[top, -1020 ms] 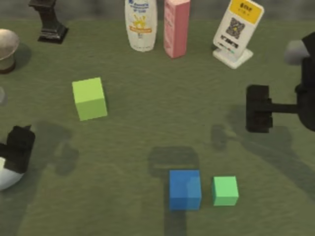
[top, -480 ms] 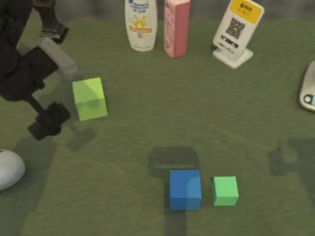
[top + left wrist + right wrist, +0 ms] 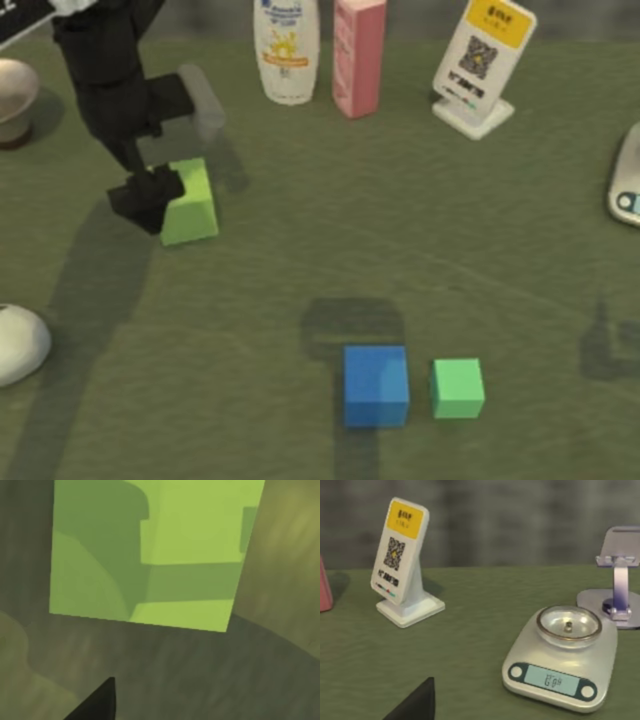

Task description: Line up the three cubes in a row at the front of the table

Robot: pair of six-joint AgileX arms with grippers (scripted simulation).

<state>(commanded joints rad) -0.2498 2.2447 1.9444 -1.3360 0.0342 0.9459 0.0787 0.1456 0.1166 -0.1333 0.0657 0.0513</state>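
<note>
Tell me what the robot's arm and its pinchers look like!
The left arm is chunky and matte black, with a grey block-shaped part near the wrist. The left gripper is black and boxy. A dark pointed fingertip shows in the wrist view. No cables or markings show.

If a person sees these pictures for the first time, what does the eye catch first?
First, the black left arm reaching down at the top view's left, its tool right at the large lime cube, which fills the left wrist view. Next, the blue cube and the small mint-green cube, side by side with a gap near the front edge of the table.
</note>
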